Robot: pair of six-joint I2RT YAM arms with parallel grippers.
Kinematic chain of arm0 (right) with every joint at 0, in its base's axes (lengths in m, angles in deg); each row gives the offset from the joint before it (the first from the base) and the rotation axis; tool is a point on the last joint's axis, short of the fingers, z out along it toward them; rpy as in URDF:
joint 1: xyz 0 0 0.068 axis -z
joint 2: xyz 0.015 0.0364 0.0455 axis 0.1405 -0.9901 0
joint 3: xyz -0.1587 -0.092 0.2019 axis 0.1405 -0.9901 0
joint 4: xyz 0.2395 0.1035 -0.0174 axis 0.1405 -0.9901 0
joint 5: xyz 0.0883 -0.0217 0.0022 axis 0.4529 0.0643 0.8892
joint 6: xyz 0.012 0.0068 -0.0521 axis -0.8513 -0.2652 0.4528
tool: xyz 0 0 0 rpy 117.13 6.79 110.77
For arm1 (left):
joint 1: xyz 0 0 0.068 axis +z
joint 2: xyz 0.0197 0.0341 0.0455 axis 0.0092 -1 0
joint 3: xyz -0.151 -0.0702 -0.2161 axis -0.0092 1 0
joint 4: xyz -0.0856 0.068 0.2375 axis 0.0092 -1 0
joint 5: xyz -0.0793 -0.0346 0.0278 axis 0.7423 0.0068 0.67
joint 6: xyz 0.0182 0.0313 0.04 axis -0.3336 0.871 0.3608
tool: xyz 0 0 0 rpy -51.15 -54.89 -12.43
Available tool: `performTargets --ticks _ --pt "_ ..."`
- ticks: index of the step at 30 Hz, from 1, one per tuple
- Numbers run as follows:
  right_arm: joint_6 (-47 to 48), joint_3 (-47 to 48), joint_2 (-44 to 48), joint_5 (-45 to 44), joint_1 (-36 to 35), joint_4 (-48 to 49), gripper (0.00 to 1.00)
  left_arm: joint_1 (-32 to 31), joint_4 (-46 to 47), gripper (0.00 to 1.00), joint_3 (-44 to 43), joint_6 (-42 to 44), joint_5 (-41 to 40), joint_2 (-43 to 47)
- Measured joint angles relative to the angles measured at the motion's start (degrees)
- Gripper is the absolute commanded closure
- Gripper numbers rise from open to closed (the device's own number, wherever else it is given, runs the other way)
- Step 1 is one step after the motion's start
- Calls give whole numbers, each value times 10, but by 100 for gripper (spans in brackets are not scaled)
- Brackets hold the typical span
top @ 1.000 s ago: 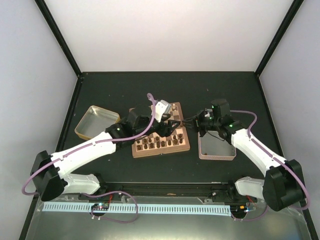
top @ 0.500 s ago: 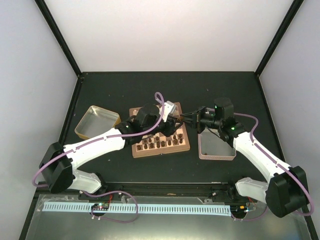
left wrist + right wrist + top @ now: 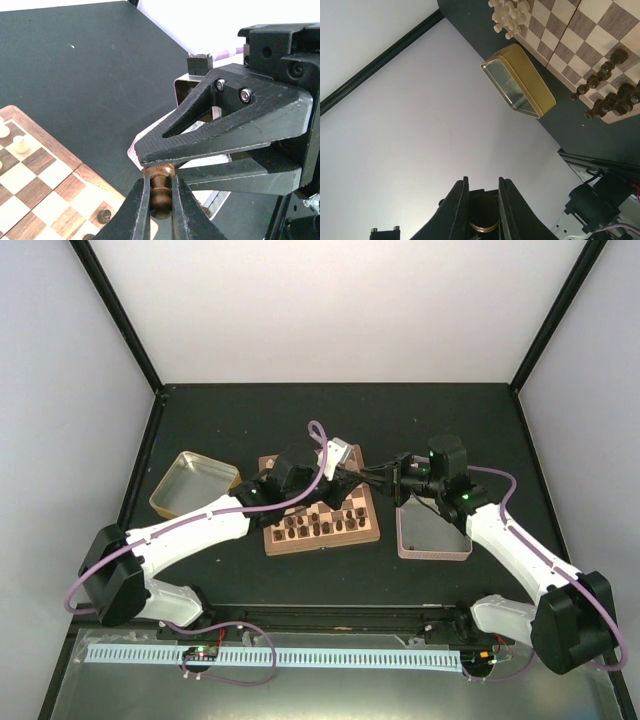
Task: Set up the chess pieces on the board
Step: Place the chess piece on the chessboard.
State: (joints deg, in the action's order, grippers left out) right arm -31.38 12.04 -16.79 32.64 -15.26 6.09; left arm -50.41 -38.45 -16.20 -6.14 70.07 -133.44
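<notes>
Both grippers meet in the air over the right edge of the board (image 3: 322,546). My left gripper (image 3: 160,182) is shut on the stem of a dark brown chess piece (image 3: 161,196). My right gripper (image 3: 483,187) is shut on the round base of that same piece (image 3: 484,214); its fingers (image 3: 225,135) come in from the right side of the left wrist view. In the top view the left gripper (image 3: 350,478) and right gripper (image 3: 374,476) touch tip to tip. Dark pieces (image 3: 320,525) stand in the board's near rows and cream pieces (image 3: 510,15) at its far side.
A yellow-rimmed metal tin (image 3: 193,483) lies left of the board. A pink-rimmed square tray (image 3: 432,532) lies right of it, under the right arm. Black frame posts and pale walls bound the dark table.
My left gripper shifted slightly in the air toward the right gripper and shut on the dark piece that the right gripper holds. The right arm lifted slightly, then held still.
</notes>
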Motion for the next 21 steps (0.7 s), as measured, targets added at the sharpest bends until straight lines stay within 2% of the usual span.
performTargets --ticks 2,5,7,14,21 --pt "2 0 0 0 0 -1 76 0 -2 99 0 2 -2 0" --pt "28 3 -3 0 -1 -15 54 -1 -22 99 -9 5 -8 0" --pt "61 13 -10 -3 0 -39 48 -1 -56 98 -27 12 -19 -1" --pt "254 57 -37 -56 33 -168 44 15 -211 98 -90 50 -40 -28" --pt "439 102 -42 -196 55 -320 44 46 -447 98 -221 91 -45 -179"
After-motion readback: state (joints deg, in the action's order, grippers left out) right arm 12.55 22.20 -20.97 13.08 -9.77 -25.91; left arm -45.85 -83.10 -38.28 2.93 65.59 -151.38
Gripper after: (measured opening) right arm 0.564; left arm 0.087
